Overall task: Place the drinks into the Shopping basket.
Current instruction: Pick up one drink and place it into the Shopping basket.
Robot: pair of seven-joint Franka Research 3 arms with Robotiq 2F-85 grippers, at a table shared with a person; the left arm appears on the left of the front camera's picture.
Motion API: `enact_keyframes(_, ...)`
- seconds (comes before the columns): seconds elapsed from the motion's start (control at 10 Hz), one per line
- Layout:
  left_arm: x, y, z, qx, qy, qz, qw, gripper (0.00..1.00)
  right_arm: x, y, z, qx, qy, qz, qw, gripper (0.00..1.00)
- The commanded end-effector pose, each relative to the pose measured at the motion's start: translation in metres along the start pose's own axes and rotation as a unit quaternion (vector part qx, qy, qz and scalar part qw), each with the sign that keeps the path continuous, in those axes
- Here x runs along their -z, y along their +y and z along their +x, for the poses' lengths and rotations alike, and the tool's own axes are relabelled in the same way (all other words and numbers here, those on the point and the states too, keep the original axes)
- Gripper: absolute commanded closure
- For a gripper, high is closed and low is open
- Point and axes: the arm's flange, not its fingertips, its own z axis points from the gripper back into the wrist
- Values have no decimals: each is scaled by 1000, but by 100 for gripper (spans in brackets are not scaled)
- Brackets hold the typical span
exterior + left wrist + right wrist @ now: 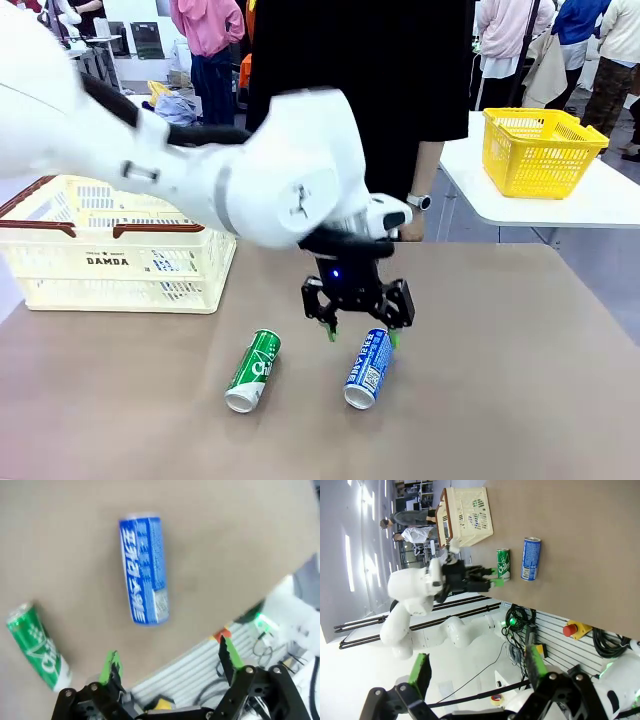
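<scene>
Blue can: lies on its side on the table, just under and ahead of the left gripper's jaws, untouched; one silver end faces the camera.
Green can: also on its side, off to one side of the jaws, apart from the blue can and roughly parallel to it.
Left gripper: hovers low over the blue can's far end, green pads spread wide with nothing between them. In the left wrist view the blue can lies beyond the gap and the green can lies out past one finger.
Shopping basket: well behind and to the side of the jaws, at the table's far left.
Left arm: its white bulk covers the basket's right end.
Right gripper: wide open, empty, well apart from both cans.
Person: in black, right behind the jaws; watch wrist just beyond them.
Yellow basket: on a separate white table, far behind.
</scene>
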Motion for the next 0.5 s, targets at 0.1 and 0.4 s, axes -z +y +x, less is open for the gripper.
enact_keyframes(0.1, 28, -18, 32, 18, -47, 60, 997, 0, -3, -1, -2, -9, 4, -4, 1000, 0)
enact_keyframes(0.4, 58, -24, 43, 57, -21, 80, 995, 0, -3, -1, -2, -9, 4, -4, 1000, 0)
